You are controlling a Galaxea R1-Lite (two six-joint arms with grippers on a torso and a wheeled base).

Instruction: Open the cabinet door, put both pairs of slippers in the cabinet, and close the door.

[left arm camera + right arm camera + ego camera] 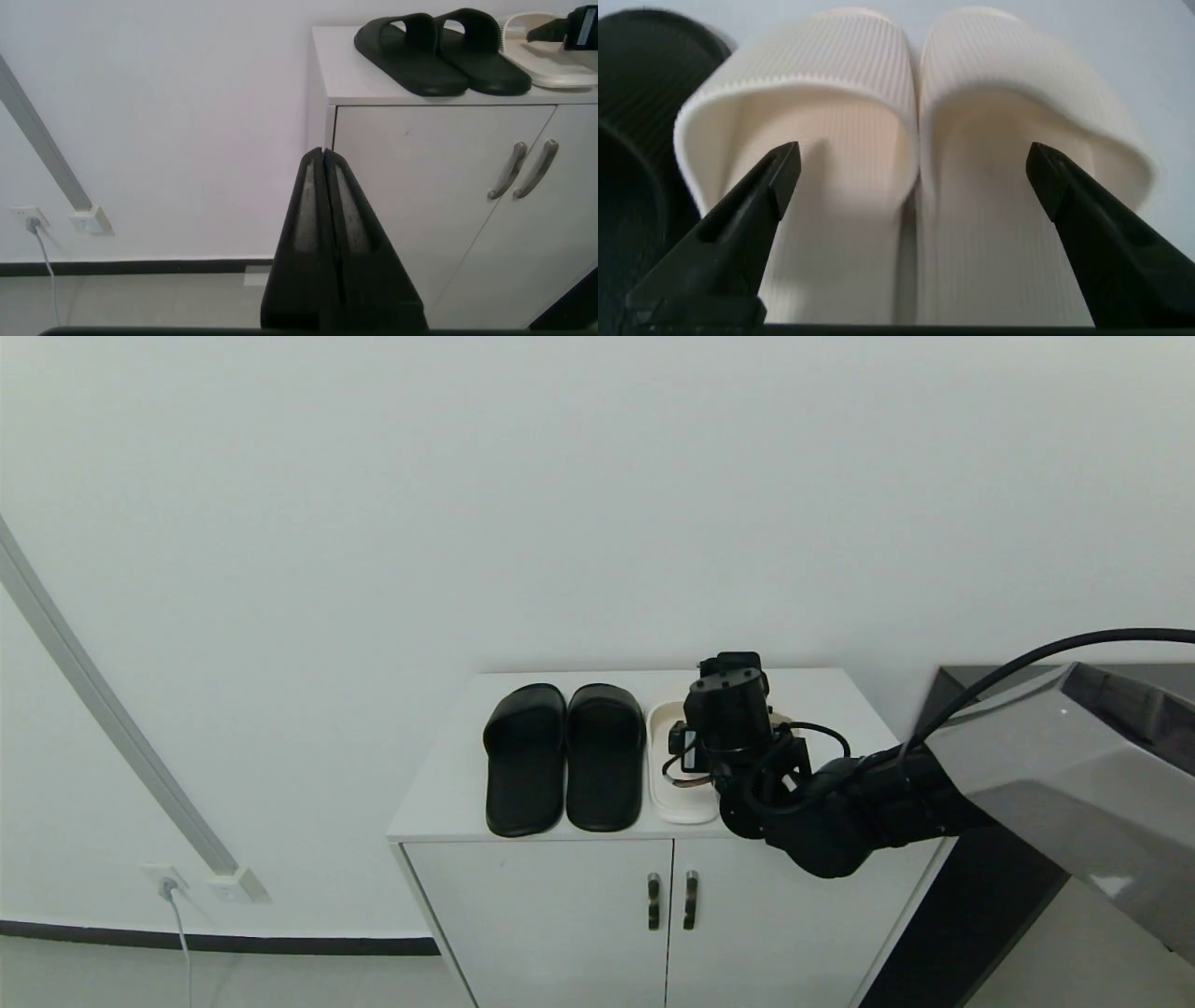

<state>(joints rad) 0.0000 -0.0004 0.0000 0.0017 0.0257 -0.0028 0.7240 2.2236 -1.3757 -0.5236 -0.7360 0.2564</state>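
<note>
A black pair of slippers [565, 758] lies on top of the white cabinet [448, 803], with a cream pair of slippers [674, 784] just to its right. My right arm's wrist [728, 709] hangs over the cream pair and hides part of it. My right gripper [913, 159] is open, its fingers [738, 243] straddling both ribbed straps of the cream slippers [906, 121]. Both cabinet doors [551, 915] are closed. My left gripper [323, 159] is shut on nothing, held low, in front of the cabinet [420, 177] and off to its left.
Two vertical handles [672, 900] meet at the middle of the cabinet front. A wall socket with a plugged cable [166, 887] and a slanted wall duct [103, 709] are to the left. A dark panel [971, 877] stands right of the cabinet.
</note>
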